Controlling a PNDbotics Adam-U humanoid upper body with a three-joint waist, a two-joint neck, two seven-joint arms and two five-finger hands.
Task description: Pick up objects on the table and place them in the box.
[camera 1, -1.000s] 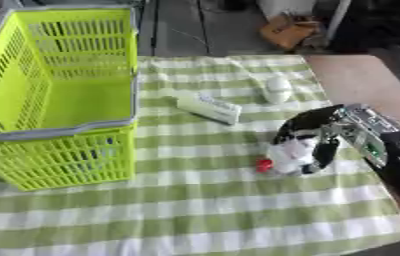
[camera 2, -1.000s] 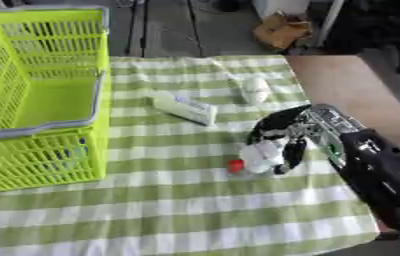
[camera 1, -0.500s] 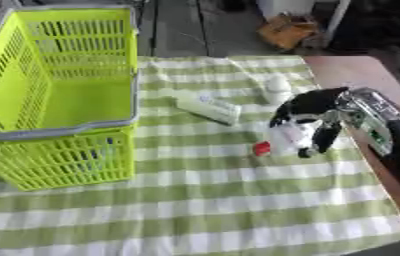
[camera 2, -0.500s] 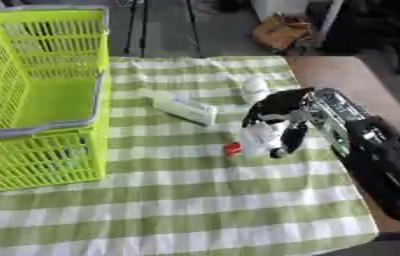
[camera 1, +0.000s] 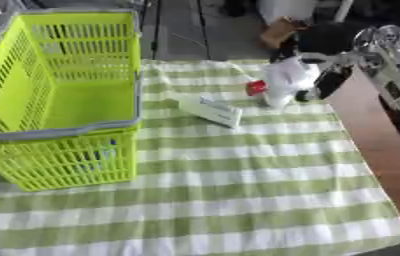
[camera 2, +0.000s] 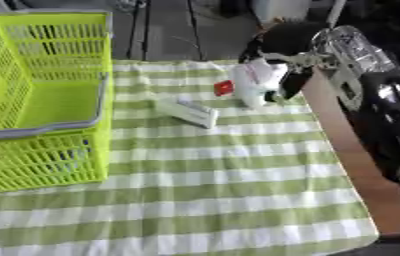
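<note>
Open cloth (carton mid-path)

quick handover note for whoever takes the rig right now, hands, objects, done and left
Right hand: shut on the white bottle with a red cap, held above the far right of the green checked cloth.
Left hand: not in view.
Lime green plastic basket: on the left of the cloth; something blue and white shows through its front slats.
White rectangular box with blue print: lying on the cloth between basket and bottle.
Done: bottle picked up.
Left: carry the bottle to the basket and release it, then fetch the white box.
</note>
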